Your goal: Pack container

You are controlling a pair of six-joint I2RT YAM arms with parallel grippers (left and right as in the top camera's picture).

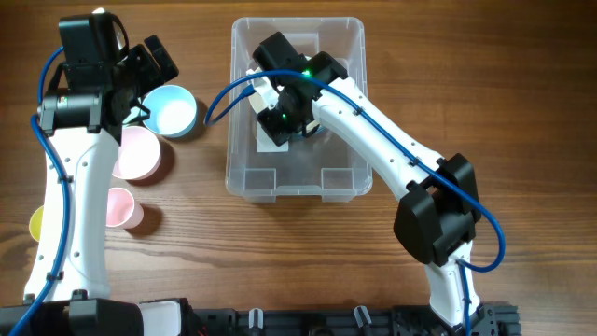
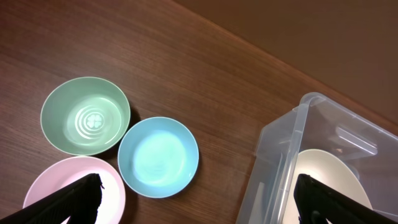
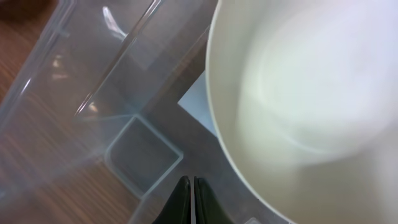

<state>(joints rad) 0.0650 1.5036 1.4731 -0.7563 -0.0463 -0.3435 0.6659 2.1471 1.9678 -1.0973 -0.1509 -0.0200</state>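
– Tabletop first: brown wood-grain table (image 1: 308,252), with bare boards showing in front of and to the right of the large clear plastic rectangular container (image 1: 239,140). That container sits at the far middle, long side running away from the robot.

– And inside it?

– White-and-black right arm (image 1: 373,140) reaches in from the near right corner, crossing the right rim, with its wrist low over the far half. The near half of the floor shows open, with a moulded corner step (image 3: 143,158) just beside the wall.

– Left side?

– White left arm (image 1: 79,187) stretches up the left edge, its wrist bent over the crockery and well apart from the container. A strip of wood separates the container's left wall from the round pale-blue bowl (image 1: 171,110).

– What's around that bowl?

– Round cream bowl (image 3: 311,93) inside the container, filling the right wrist view. Outside, a round green bowl (image 2: 85,115) and a round pink bowl (image 1: 140,154) sit just beside the blue one. A small pink cup (image 1: 121,207) is nearer the robot.

– Claws?

– Left gripper (image 2: 199,186) is spread wide, hovering above the bowls with nothing between its fingers. Right gripper (image 3: 191,199) has its dark tips pressed together beside the cream bowl's rim, not on it. A white label (image 3: 198,102) peeks out at the bowl's edge.
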